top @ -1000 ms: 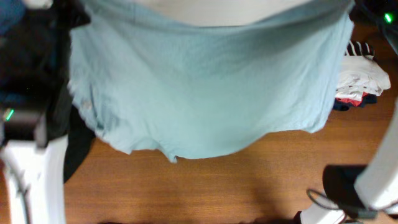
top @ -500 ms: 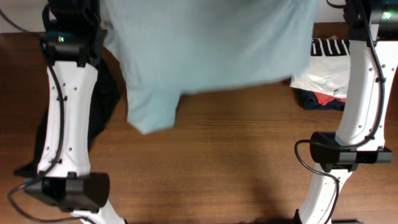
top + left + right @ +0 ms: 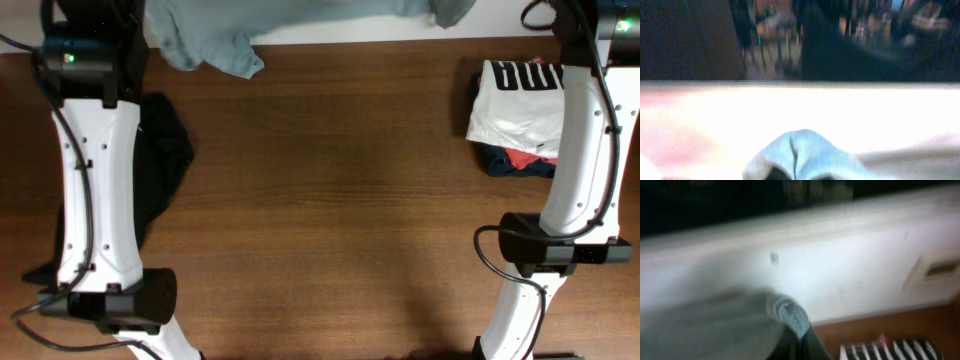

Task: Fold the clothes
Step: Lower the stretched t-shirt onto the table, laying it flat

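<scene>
Wooden table (image 3: pixel 330 200) below, left end effector (image 3: pixel 797 174) and right end effector (image 3: pixel 792 337) both clamp the teal shirt (image 3: pixel 210 45).

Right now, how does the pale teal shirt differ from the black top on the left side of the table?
Colour: the pale teal shirt is light, the black top dark. Hold: the left gripper and right gripper each pinch the teal shirt; nothing grips the black top. Place: the teal shirt hangs in the air above the far edge of the table, the black top lies partly hidden under the left arm. Neither is folded.
</scene>
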You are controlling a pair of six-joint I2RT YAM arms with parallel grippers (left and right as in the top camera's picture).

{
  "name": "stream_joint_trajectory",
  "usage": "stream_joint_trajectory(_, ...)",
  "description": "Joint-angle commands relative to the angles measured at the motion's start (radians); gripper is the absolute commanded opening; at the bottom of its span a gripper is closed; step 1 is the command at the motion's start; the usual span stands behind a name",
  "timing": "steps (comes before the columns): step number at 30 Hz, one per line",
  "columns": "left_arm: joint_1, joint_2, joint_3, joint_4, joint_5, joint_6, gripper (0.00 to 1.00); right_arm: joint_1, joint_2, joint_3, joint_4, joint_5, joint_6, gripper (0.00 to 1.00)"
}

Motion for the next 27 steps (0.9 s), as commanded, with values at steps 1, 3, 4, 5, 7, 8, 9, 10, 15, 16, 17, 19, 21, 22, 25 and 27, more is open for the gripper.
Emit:
stream_joint_trajectory(1, 0.007, 0.045, -0.001, -0.109, 0.006, 0.016, 0.00, -0.006, 0.034, 0.010, -0.073, 0.000, 0.000, 0.04)
stream_joint_trajectory(3, 0.008, 0.055, -0.001, -0.175, 0.004, 0.016, 0.00, -0.006, 0.049, 0.010, -0.129, 0.000, 0.000, 0.04)
stream_joint_trajectory(4, 0.010, 0.065, -0.001, -0.217, -0.002, 0.016, 0.00, -0.006, 0.053, 0.010, -0.154, 0.000, 0.000, 0.04)
stream_joint_trajectory(5, 0.013, 0.069, -0.001, -0.252, -0.004, 0.016, 0.00, -0.006, 0.062, 0.010, -0.185, 0.001, -0.001, 0.04)
stream_joint_trajectory(7, 0.021, 0.080, -0.001, -0.335, -0.004, 0.015, 0.00, -0.008, 0.070, 0.010, -0.242, 0.003, -0.009, 0.04)
stream_joint_trajectory(8, 0.026, 0.082, -0.001, -0.375, -0.004, 0.015, 0.00, -0.010, 0.072, 0.010, -0.265, 0.003, -0.009, 0.04)
stream_joint_trajectory(9, 0.031, 0.082, -0.001, -0.410, -0.004, 0.015, 0.00, -0.011, 0.072, 0.010, -0.288, 0.003, -0.009, 0.04)
stream_joint_trajectory(10, 0.038, 0.082, -0.001, -0.459, -0.004, 0.015, 0.00, -0.013, 0.072, 0.010, -0.322, 0.003, -0.009, 0.04)
stream_joint_trajectory(15, 0.058, 0.082, 0.000, -0.640, 0.003, 0.011, 0.00, -0.013, 0.071, 0.011, -0.454, -0.026, -0.020, 0.04)
stream_joint_trajectory(16, 0.058, 0.082, 0.000, -0.672, 0.004, 0.010, 0.00, -0.013, 0.071, 0.011, -0.487, -0.032, -0.020, 0.04)
stream_joint_trajectory(17, 0.058, 0.082, 0.000, -0.698, 0.004, 0.010, 0.00, -0.013, 0.071, 0.011, -0.513, -0.035, -0.020, 0.04)
stream_joint_trajectory(19, 0.057, 0.082, 0.000, -0.758, 0.017, 0.010, 0.00, -0.011, 0.071, 0.011, -0.555, -0.035, -0.024, 0.04)
stream_joint_trajectory(21, 0.057, 0.082, 0.000, -0.821, 0.058, 0.011, 0.00, -0.011, 0.071, 0.010, -0.577, -0.045, -0.026, 0.04)
stream_joint_trajectory(22, 0.057, 0.082, -0.001, -0.851, 0.074, 0.011, 0.00, -0.011, 0.071, 0.010, -0.577, -0.071, -0.033, 0.04)
stream_joint_trajectory(25, 0.057, 0.082, -0.001, -0.937, 0.085, 0.011, 0.00, -0.011, 0.069, 0.010, -0.577, -0.140, -0.034, 0.04)
stream_joint_trajectory(27, 0.057, 0.082, -0.001, -1.003, 0.085, 0.002, 0.00, -0.011, 0.067, 0.010, -0.577, -0.175, -0.034, 0.04)
